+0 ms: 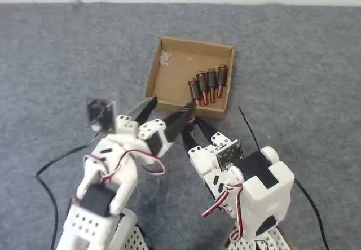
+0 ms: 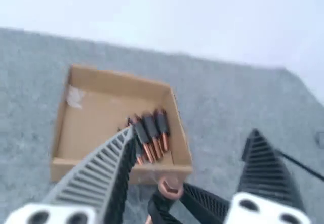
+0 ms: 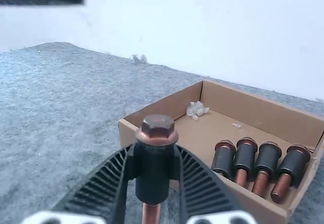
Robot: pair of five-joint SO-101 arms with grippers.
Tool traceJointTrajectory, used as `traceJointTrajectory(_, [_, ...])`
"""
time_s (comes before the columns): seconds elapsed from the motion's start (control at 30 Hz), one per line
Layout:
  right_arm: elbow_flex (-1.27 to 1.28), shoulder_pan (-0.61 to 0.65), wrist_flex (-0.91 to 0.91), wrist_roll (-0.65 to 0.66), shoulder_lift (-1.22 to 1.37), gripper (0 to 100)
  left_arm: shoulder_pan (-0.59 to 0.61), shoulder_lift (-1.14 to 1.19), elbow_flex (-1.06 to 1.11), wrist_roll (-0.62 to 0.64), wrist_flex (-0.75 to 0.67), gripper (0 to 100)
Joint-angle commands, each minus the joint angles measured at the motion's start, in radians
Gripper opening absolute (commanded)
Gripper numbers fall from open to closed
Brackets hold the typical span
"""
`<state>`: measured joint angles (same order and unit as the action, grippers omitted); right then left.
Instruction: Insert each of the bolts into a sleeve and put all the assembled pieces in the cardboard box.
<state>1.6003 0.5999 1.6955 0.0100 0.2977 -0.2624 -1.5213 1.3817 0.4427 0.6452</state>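
Right wrist view showed the right gripper [image 3: 153, 155] clamped on a black sleeve [image 3: 152, 176], one finger on each side. A copper bolt [image 3: 157, 129] sat through that sleeve, with its hexagonal head at one end and its threaded shank sticking out of the other. This held piece hung just outside the near wall of the cardboard box [image 3: 152, 114], not over its floor. Inside the box, four assembled pieces [image 3: 260, 164] lay side by side against one wall, touching or nearly so, and a small white scrap [image 3: 196, 109] sat in the far corner.

From the left wrist, the left gripper [image 2: 191, 133] stood spread wide and held nothing. The right gripper's bolt head appeared low between its two fingers [image 2: 104, 171], in front of the box. Both grippers were held above grey carpet [image 1: 293, 47].
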Motion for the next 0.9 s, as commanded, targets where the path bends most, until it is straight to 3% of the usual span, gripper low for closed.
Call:
traceJointTrajectory(0.0, [0.023,-0.024,0.025,0.026,-0.004,0.6,0.061,-0.11,-0.035,0.009,0.046,17])
traceJointTrajectory(0.13, [0.023,-0.024,0.025,0.026,-0.004,0.6,0.143,-0.164,0.001,0.009,0.048,1])
traceJointTrajectory(0.3, [0.023,-0.045,0.025,0.026,-0.004,0.6,0.262,-0.239,0.067,0.009,0.048,2])
traceJointTrajectory(0.67, [0.026,-0.044,0.025,0.026,-0.01,0.6,0.348,-0.301,0.26,0.005,0.049,2])
traceJointTrajectory(0.87, [0.026,-0.038,0.022,0.026,-0.013,0.6,0.523,-0.301,0.303,0.005,0.075,2])
